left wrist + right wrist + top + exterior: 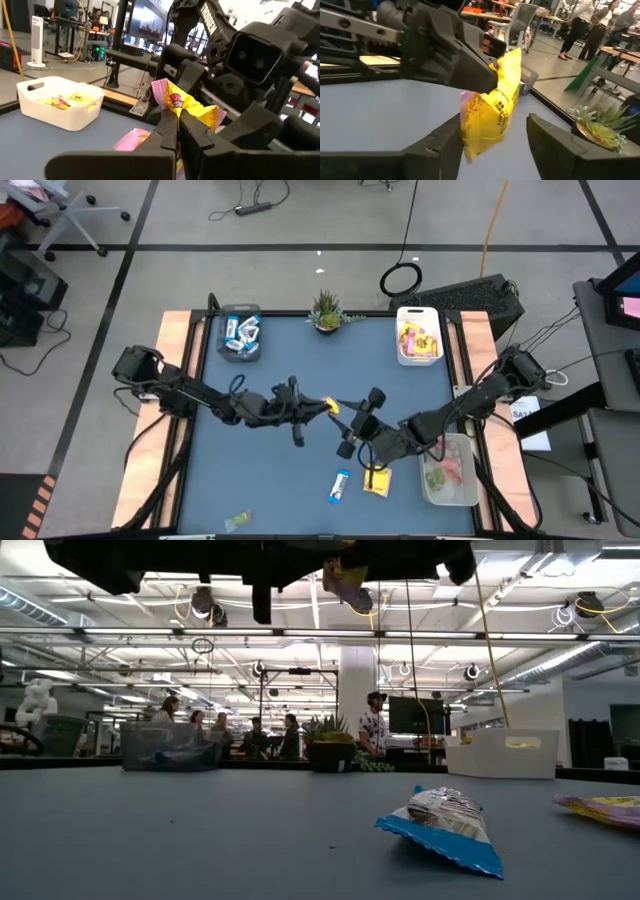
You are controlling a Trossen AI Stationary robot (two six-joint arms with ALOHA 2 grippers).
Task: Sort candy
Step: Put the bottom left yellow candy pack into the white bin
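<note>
Mid-handover above the counter: my left gripper pinches the yellow packet; right gripper fingers spread, empty. Next, white bin.

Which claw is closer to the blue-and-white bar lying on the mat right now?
Right. The right claw hangs high over the mat, only slightly nearer the bar; the left claw, pinching a yellow packet, is farther off mid-table.

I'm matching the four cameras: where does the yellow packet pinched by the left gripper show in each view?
High view: yellow packet at table centre, at the left gripper tip.
Low view: hanging at top centre.
Left wrist view: centre, above the shut fingers.
Right wrist view: centre, between the open right gripper's fingers.
Shared landmark: potted plant, also in the low and right wrist views.
</note>
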